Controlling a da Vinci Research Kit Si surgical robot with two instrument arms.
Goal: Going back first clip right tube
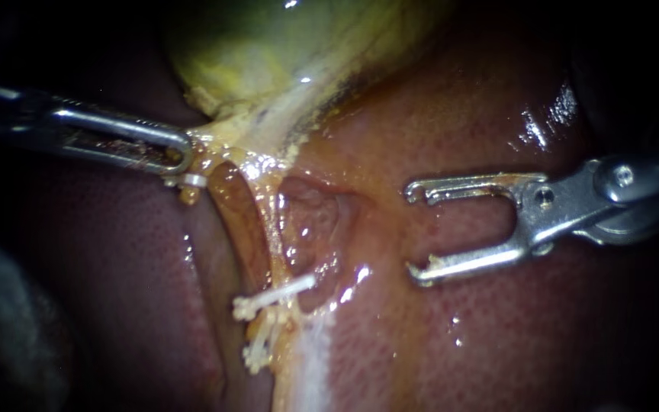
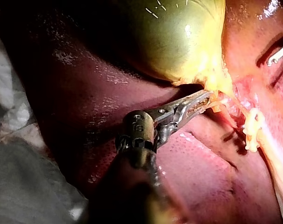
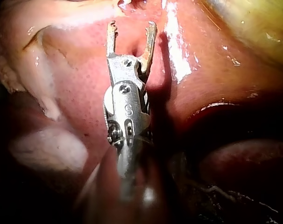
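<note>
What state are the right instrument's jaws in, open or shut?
Open. The right instrument shows a wide gap between its two jaws, with nothing gripped, only liver behind.

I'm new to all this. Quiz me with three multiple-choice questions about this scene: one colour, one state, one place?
1. The gallbladder is: A blue, B yellow-green, C black.
2. The right instrument has jaws that are: A open and empty, B shut on tissue, C shut together.
3. The slanting white clip sits: A on the gallbladder, B between the right instrument's jaws, C across the tube.
Key: 1B, its wall shows yellow-green; 2A, a clear gap holds nothing; 3C, it crosses the tube.
</note>
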